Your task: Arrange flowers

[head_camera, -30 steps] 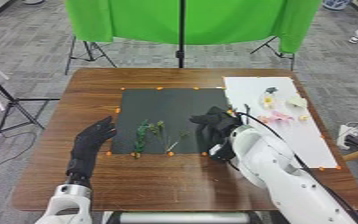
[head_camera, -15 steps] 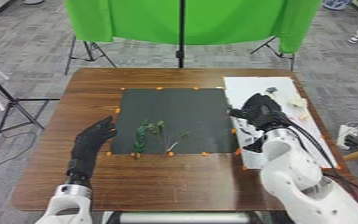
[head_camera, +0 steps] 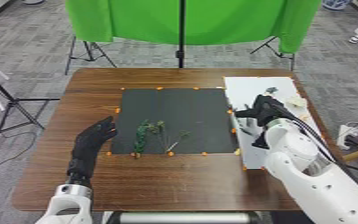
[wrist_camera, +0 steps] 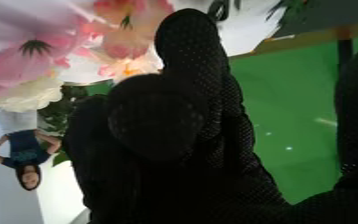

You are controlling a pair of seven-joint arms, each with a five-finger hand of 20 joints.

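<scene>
Has the left hand (head_camera: 94, 134) open, with straight fingers, just left of the dark mat (head_camera: 175, 107), and the right hand (head_camera: 269, 111) to the mat's right, nearly closed, with nothing gripped. Also has green sprigs (head_camera: 141, 137) on the mat's near half, and pink flowers (wrist_camera: 20, 65) and a cream flower (head_camera: 297, 101) to its right.

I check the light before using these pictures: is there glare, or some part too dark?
Head view: fairly even light, white sheet bright, mat dark. Right wrist view: right hand nearly black, small bright spots on the green cloth, possibly glare.
</scene>
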